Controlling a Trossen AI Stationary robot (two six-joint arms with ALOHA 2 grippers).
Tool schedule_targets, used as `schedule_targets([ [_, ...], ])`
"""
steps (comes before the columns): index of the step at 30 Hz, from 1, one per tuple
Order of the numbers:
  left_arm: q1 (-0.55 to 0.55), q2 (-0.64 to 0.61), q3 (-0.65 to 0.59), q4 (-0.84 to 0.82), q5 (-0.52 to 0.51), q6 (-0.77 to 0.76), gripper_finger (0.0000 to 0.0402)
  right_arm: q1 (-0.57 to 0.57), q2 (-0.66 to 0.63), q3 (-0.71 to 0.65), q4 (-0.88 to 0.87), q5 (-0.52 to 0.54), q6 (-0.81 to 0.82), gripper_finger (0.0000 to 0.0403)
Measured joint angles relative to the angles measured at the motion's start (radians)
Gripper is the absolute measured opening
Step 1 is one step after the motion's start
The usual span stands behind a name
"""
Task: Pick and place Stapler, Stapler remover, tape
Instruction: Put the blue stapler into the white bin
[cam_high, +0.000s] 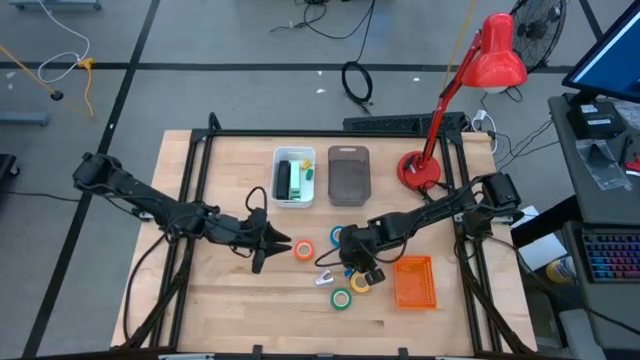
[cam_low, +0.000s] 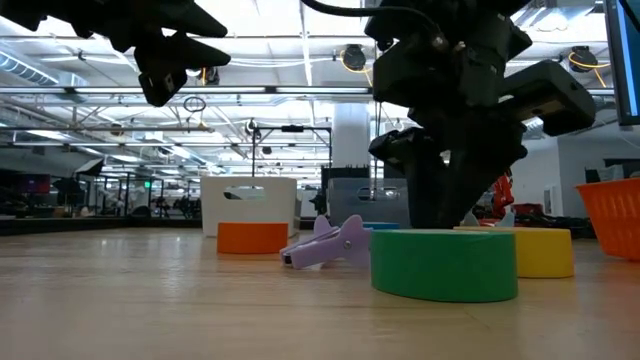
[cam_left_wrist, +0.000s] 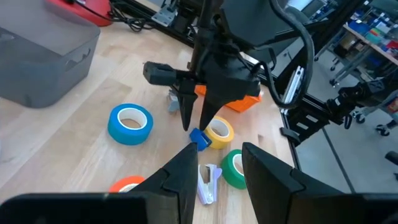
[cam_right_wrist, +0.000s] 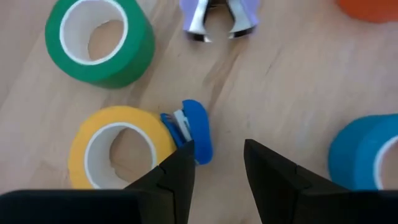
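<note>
Blue stapler (cam_right_wrist: 194, 129): on worktop (cam_high: 230, 300) toward front edge, touching yellow tape roll (cam_right_wrist: 115, 146); hidden in low view. Purple staple remover (cam_right_wrist: 217, 15), green roll (cam_right_wrist: 99, 40), blue roll (cam_left_wrist: 130, 123), orange roll (cam_high: 304, 250) nearby. Right gripper (cam_right_wrist: 214, 158) directly above stapler, fingers apart, empty. Left gripper (cam_left_wrist: 214, 168) raised over orange roll, fingers apart.

Right pincer (cam_high: 354, 272) points down with fingers parted, holding nothing; left pincer (cam_high: 268, 247) hovers, fingers likewise parted.

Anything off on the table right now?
Only minor clutter: the small blue stapler lies pressed against the yellow tape roll, just ahead of the open right pincer. Nothing looks spilled or damaged.
</note>
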Motion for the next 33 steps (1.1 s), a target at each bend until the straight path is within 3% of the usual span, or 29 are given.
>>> schedule_targets([
  [33,0.001,0.000,0.001,-0.006,-0.017,-0.001,0.0127,-0.024,0.030,0.002,-0.008,0.034,-0.104,0.0130],
])
